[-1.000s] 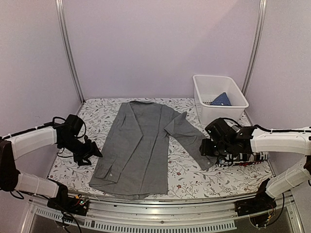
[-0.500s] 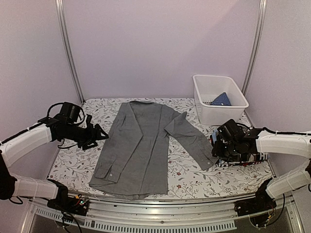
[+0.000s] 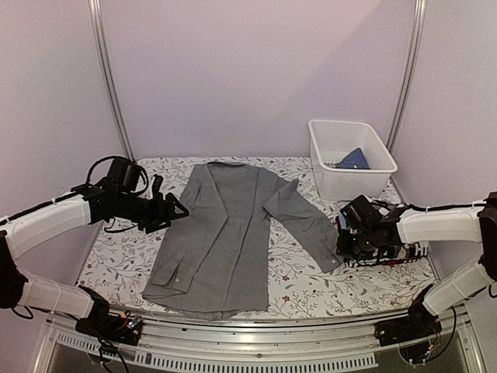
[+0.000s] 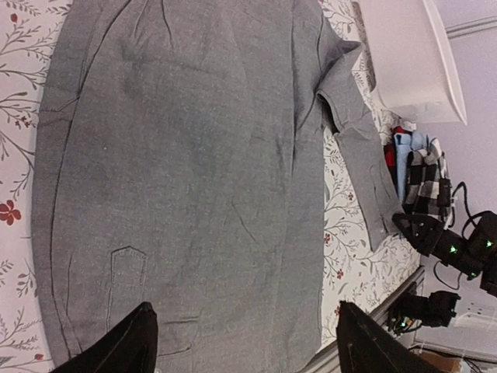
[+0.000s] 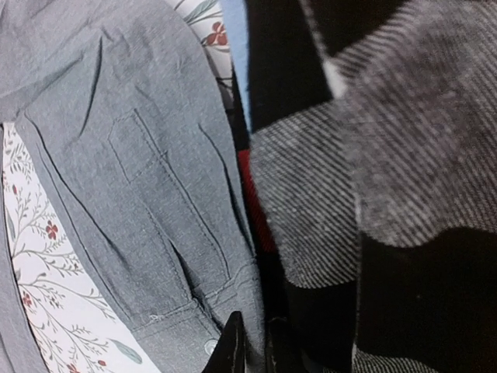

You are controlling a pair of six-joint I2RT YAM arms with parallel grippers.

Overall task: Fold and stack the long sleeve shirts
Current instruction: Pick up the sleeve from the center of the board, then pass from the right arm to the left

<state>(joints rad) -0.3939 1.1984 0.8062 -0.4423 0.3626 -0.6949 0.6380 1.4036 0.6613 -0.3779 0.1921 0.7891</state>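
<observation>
- The left gripper [image 3: 169, 208] hovers, spread wide, over the grey shirt [image 3: 225, 233] flat on the worktop [image 3: 303, 287].
- The right gripper [image 3: 343, 242] sits at the sleeve cuff [image 5: 194, 311] beside the checked shirt [image 5: 404, 155]; its grip cannot be told.

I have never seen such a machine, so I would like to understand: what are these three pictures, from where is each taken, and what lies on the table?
These are two robot arms fixed at the near edge of a table. The wide picture comes from a camera above and behind them: the left arm is on the left, the right arm on the right. The other two come from small cameras on the wrists. On the flowered table a grey shirt lies spread out, with a white bin at the far right and a checked shirt at the right edge. The left fingers are open, close to the grey shirt, and hold nothing. The right fingers are at the sleeve cuff, beside the checked shirt; whether they grip it cannot be seen.
</observation>
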